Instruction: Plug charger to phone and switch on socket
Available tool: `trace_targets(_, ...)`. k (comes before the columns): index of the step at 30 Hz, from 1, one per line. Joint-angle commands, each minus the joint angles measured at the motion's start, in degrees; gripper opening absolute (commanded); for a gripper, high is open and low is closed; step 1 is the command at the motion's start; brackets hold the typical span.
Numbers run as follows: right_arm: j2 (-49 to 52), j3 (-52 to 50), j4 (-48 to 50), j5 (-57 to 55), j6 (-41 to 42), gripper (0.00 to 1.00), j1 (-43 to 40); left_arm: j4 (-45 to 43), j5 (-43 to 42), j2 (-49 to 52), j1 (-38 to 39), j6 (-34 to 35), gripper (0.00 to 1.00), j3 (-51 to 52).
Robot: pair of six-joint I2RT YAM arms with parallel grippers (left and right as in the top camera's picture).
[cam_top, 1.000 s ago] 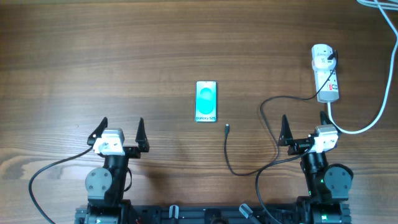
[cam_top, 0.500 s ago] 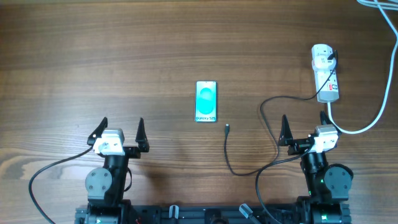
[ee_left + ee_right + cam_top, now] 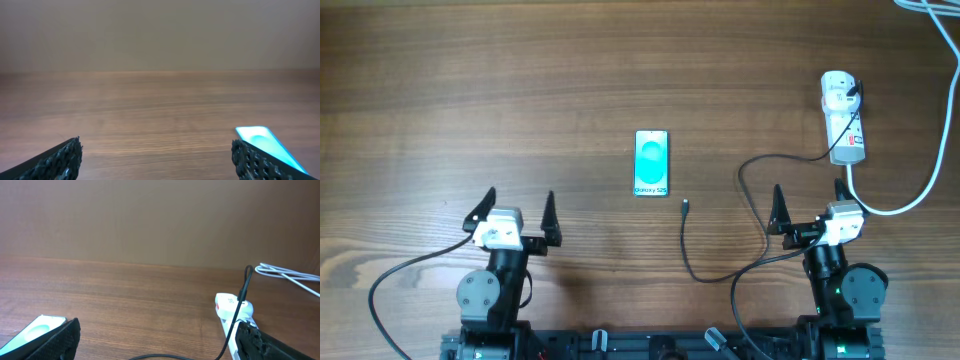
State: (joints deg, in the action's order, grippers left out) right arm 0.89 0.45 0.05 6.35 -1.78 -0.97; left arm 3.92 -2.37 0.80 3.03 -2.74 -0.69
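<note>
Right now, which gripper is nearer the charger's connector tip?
Right. The right gripper stands to the right of the connector tip; the left gripper is farther away, on its left.

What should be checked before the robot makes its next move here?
1. The left hand and right hand are open and empty: ok.
2. The phone lies flat, screen up, uncovered: ok.
3. The charger tip lies free, nothing on it: ok.
4. The charger tip is in the phone: not ok, they lie apart.
5. The socket is switched on: cannot tell.
</note>
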Motion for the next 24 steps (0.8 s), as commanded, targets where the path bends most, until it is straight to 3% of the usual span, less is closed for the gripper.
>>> trace_targets(1, -0.1, -0.1, 0.2, -0.3, 0.3, 1.00, -0.2, -5.2, -13.5, -0.4, -0.3, -0.7, 1.00, 0.4)
trace_targets(3, -0.1, -0.1, 0.2, -0.3, 0.3, 1.00, -0.2, -13.6, -21.2, -0.4, -0.3, -0.7, 1.00, 0.3)
trace_targets(7, -0.1, -0.1, 0.2, -0.3, 0.3, 1.00, -0.2, -29.9, -22.7, -0.4, -0.3, 3.4, 1.00, -0.6)
trace_targets(12, -0.1, -0.1, 0.2, -0.3, 0.3, 1.00, -0.2, -26.6, -22.7, 0.3, -0.3, 3.4, 1.00, -11.9)
trace_targets(14, -0.1, -0.1, 0.2, -0.3, 0.3, 1.00, -0.2, -18.0, -22.7, 3.1, -0.3, 3.4, 1.00, -19.3)
trace_targets(16, -0.1, -0.1, 0.2, -0.3, 0.3, 1.00, -0.2, 5.8, -21.6, 14.6, -0.3, 3.0, 1.00, -36.0)
trace_targets(19, -0.1, -0.1, 0.2, -0.3, 0.3, 1.00, -0.2, 26.7, -21.6, 30.5, -0.3, 3.0, 1.00, -53.4)
trace_targets(22, -0.1, -0.1, 0.2, -0.3, 0.3, 1.00, -0.2, 34.2, -24.1, 41.3, -0.3, 3.2, 1.00, -63.5)
trace_targets(24, -0.1, -0.1, 0.2, -0.3, 0.3, 1.00, -0.2, 36.3, -32.8, 46.7, -0.3, 3.2, 1.00, -66.4)
